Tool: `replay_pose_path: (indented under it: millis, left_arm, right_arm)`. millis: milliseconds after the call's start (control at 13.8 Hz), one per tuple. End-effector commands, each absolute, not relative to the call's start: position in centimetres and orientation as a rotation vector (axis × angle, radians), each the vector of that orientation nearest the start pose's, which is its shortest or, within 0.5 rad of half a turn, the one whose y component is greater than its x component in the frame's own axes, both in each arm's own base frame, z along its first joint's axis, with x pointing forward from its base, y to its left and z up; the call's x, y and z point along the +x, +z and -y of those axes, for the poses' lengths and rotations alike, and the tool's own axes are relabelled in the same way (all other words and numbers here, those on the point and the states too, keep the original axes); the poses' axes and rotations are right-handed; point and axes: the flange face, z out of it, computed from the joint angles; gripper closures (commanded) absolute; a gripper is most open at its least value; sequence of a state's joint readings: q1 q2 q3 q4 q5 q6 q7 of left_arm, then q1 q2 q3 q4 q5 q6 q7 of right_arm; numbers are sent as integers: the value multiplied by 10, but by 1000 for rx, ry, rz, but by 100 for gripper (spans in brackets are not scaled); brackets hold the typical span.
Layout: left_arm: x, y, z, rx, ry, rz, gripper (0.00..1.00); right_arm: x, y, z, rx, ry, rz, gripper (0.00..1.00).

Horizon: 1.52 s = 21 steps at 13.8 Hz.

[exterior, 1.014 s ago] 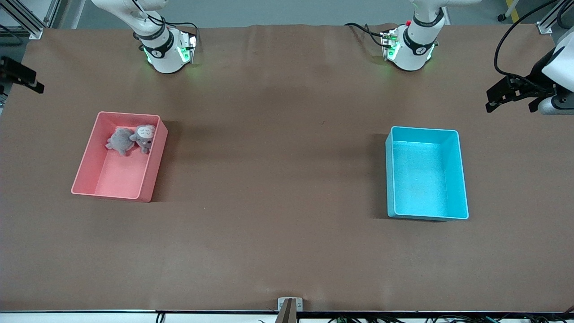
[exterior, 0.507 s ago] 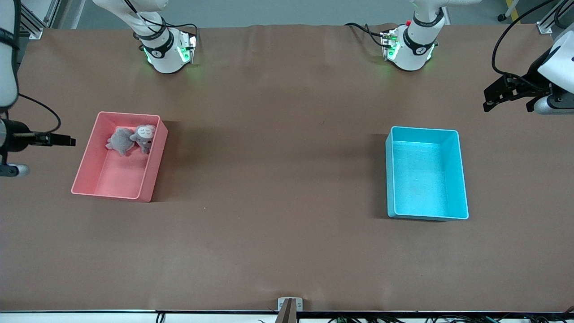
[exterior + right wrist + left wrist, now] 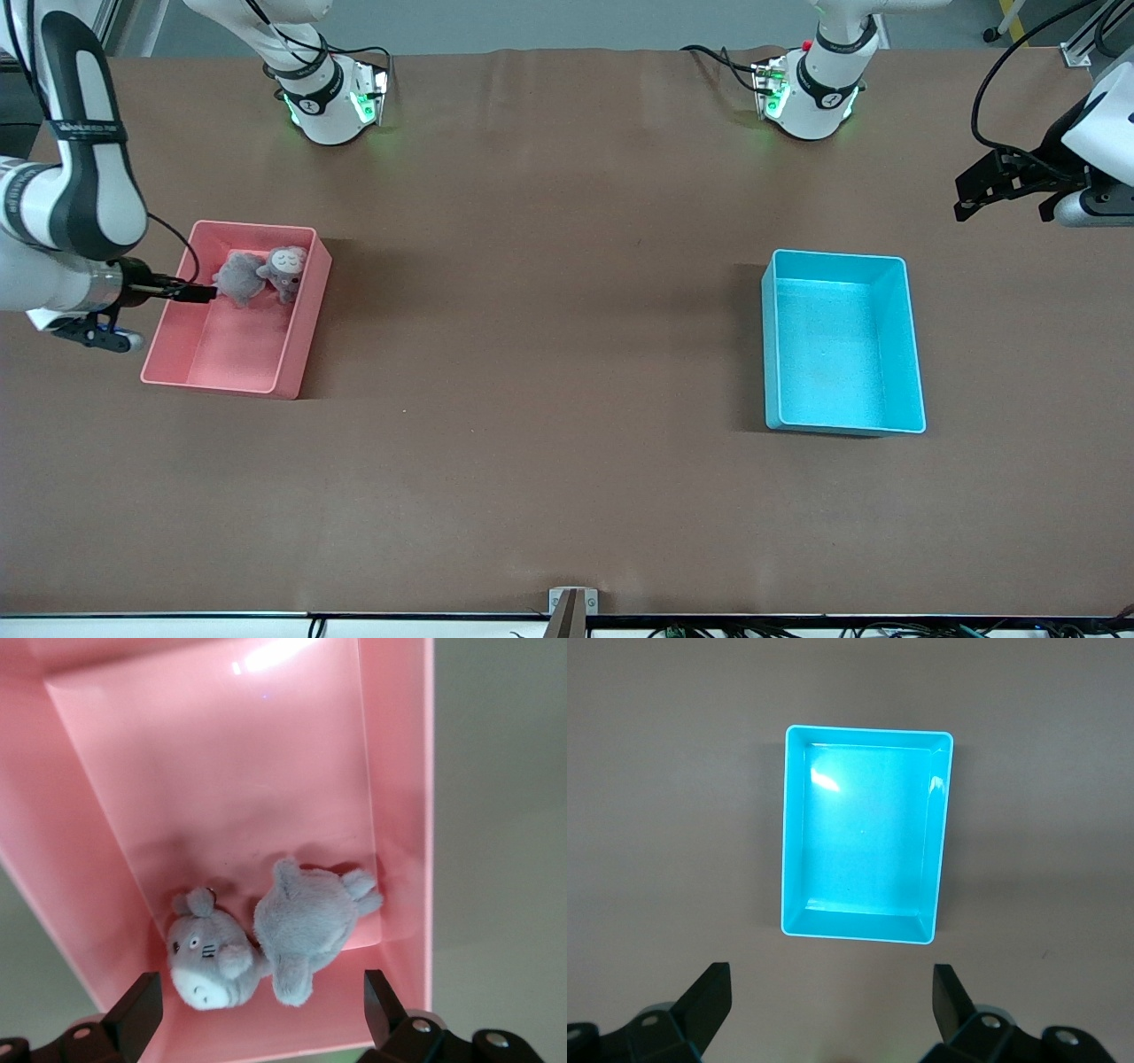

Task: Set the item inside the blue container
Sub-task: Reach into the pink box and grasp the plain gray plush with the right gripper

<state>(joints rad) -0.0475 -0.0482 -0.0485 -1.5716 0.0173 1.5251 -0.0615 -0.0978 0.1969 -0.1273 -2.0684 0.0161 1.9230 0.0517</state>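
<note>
Two grey plush toys lie side by side in a pink bin (image 3: 221, 354) at the right arm's end of the table: one with a white face (image 3: 286, 263) (image 3: 208, 961), one plain grey (image 3: 237, 279) (image 3: 306, 923). My right gripper (image 3: 197, 292) (image 3: 260, 1010) hangs open over that bin's rim (image 3: 403, 771), right beside the plain grey toy, holding nothing. The blue container (image 3: 837, 354) (image 3: 864, 833) stands empty toward the left arm's end. My left gripper (image 3: 966, 199) (image 3: 830, 997) is open and empty, up over the bare table near that end.
Both arm bases (image 3: 323, 97) (image 3: 811, 93) stand along the table's edge farthest from the front camera. A small metal bracket (image 3: 571, 602) sits at the edge nearest it. Brown tabletop (image 3: 549, 337) stretches between the two bins.
My right arm has swung in from the table's end until its gripper reaches over the pink bin's rim beside the toys. The left gripper has barely shifted. Bins and toys have not moved.
</note>
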Motion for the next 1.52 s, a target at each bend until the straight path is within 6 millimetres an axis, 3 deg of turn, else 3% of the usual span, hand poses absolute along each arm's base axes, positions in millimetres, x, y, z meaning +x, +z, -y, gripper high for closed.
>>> replay_pose_path:
  millis: [0,217,435,869,1014,1304,1448]
  left_arm:
    - [532,650,47,-3103,-2,-49,0]
    - [533,649,47,-3105,-11,-47,0]
    - [532,651,48,-3104,-19,-54,0]
    - [533,651,51,-3104,-19,-61,0]
    - [534,648,51,-3104,-9,-61,0]
    - [539,637,51,-3104,-7,-63,0]
    - [538,637,52,-3105,-7,-63,0]
  right_arm:
    - [490,299,111,-3048,458,-489,0]
    - [468,267,115,-3050,423,-516,0]
    - [451,248,119,-3043,429,-543,0]
    - [449,217,135,-3046,405,-595,4]
    - [446,216,140,-3038,421,-611,16]
    - [445,215,139,-3029,461,-612,73]
    - [449,217,137,-3028,452,-644,93]
